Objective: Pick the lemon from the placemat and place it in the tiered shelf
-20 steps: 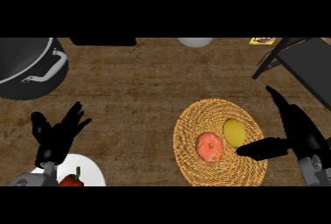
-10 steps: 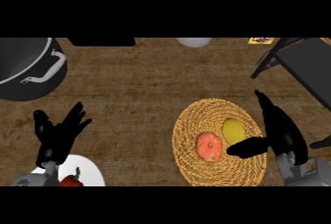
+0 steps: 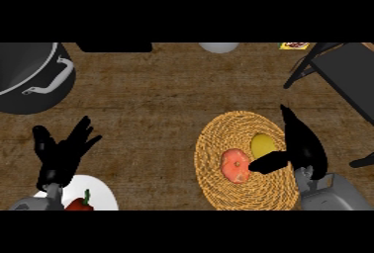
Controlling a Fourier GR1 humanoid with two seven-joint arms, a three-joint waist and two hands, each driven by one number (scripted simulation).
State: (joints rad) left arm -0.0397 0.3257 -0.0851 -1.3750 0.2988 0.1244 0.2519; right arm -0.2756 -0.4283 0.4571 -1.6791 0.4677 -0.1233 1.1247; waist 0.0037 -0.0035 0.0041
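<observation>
A yellow lemon (image 3: 263, 144) lies on the round woven placemat (image 3: 226, 133) at the right of the counter, beside an orange-red fruit (image 3: 235, 165). My right hand (image 3: 303, 148) hovers over the mat's right side, open. Its fingers point away along the lemon's right flank and its thumb reaches left just below the lemon. The dark tiered shelf (image 3: 343, 74) stands at the upper right edge. My left hand (image 3: 62, 150) rests open at the lower left, fingers up.
A large dark pot (image 3: 29, 76) with a handle fills the upper left. A white plate (image 3: 99, 190) with a red pepper (image 3: 79, 203) sits at the lower left. A white bowl (image 3: 219, 47) and a small packet (image 3: 294, 45) lie at the far edge.
My right hand has moved left over the placemat, closing in on the lemon, with the thumb now under it. The left hand has not moved.
</observation>
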